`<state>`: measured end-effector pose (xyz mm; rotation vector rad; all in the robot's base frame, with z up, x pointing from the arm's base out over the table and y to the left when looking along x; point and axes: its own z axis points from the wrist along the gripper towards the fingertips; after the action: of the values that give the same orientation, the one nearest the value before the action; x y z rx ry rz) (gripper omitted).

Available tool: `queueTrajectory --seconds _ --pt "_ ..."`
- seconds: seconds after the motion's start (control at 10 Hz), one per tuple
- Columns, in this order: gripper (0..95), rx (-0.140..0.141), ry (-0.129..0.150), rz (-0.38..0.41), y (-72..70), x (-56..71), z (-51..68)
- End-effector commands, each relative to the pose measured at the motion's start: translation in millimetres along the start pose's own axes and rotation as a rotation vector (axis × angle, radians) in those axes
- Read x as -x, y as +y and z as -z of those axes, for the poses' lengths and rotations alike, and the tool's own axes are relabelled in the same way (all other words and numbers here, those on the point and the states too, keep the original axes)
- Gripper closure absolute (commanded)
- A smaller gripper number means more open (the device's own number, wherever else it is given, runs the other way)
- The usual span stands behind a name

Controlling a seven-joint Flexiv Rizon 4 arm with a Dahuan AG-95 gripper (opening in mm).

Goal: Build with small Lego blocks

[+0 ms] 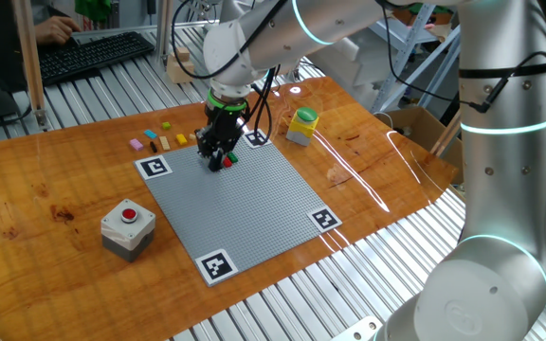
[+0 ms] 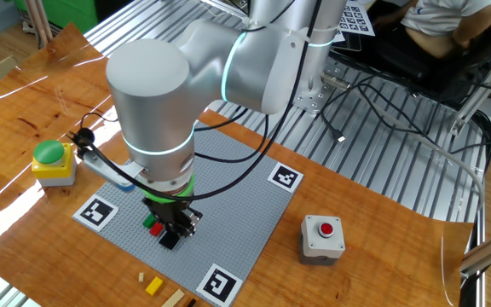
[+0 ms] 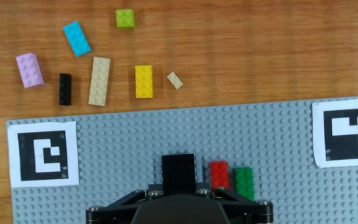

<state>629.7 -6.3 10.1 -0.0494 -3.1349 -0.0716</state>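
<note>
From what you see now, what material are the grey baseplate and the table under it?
Grey baseplate: looks like moulded plastic, matte, covered in a regular grid of studs. Table: seems wood or wood veneer, reddish grain lines; glossy, since the fixed views show bright reflections.

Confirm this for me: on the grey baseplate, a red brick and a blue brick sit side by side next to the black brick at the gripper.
Not quite. In the hand view, the brick beside the red brick is green, not blue. The blue brick lies off the baseplate, on the wood. The rest holds.
</note>
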Motion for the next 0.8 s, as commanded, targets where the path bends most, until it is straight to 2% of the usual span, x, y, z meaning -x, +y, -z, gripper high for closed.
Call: queueTrajectory --seconds 0.1,0.2,0.3,0.6,0.8 --pt "76.0 -0.006 -0.002 -0.016 -0.4 0.3 -0.3" --pt "76.0 -0.008 -0.002 -0.018 -0.4 0.3 -0.4" --pt "57.0 -0.009 -0.001 -0.017 -0.4 0.3 -0.5" --pt "57.0 -0.015 0.000 -0.017 -0.4 0.3 -0.7" --pt "57.0 -0.017 0.011 -0.014 0.7 -0.2 1.2"
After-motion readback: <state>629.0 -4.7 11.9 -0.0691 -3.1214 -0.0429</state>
